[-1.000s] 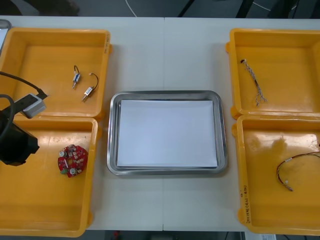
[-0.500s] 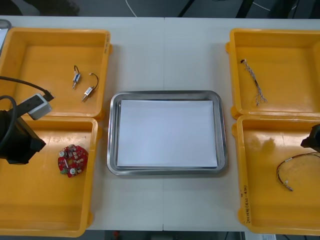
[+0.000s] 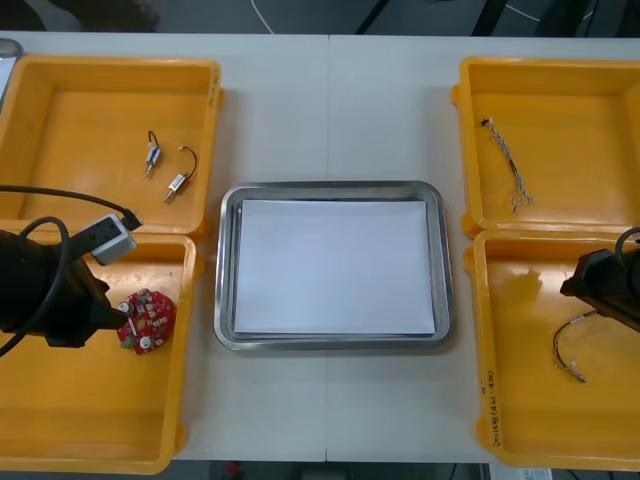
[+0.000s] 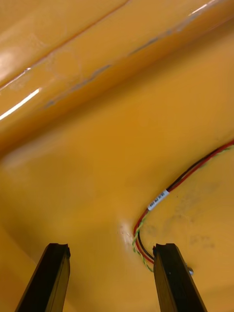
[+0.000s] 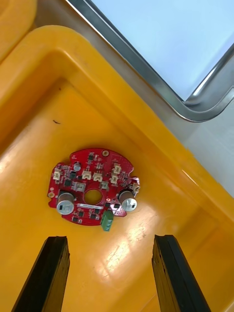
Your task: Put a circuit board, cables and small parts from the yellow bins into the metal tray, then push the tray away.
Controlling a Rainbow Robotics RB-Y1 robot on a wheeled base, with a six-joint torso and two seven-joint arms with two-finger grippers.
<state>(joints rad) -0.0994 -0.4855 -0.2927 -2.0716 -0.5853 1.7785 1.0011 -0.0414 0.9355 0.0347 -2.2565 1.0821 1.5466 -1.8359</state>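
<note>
Hovering L arm (image 3: pixel 40 290): front view, over near-L bin (image 3: pixel 90 410), dark tip right by the board (image 3: pixel 145 321).
Board: flat on that bin's floor, toward the tray side.
R arm (image 3: pixel 610 290): front view, over near-R bin (image 3: pixel 530 400), at its outer side.
Red-yellow cable (image 3: pixel 559 348): on near-R bin floor, curling out from under R arm.
Tray (image 3: pixel 335 188): mid table (image 3: pixel 330 100), between the bin pairs, white inside, holds no parts.
Far-L bin (image 3: pixel 60 150): two small parts (image 3: pixel 178 183), near each other.
Far-R bin (image 3: pixel 580 100): blue-white cable (image 3: pixel 505 155), lying loose.
R gripper (image 4: pixel 109 253): R wrist view, fingers (image 4: pixel 53 278) wide apart, nothing held.
Cable, R wrist: red-yellow cable (image 4: pixel 195 170) w/ white tag on bin floor; its bend sits close by one fingertip, contact can't tell.
L gripper (image 5: pixel 109 243): L wrist view, fingers (image 5: pixel 51 273) spread wide, nothing held.
Board, L wrist: board (image 5: pixel 92 187) just past the fingertips, in line w/ the gap, apart from both.
Beyond board: bin wall, then a tray corner (image 5: pixel 195 105).
</note>
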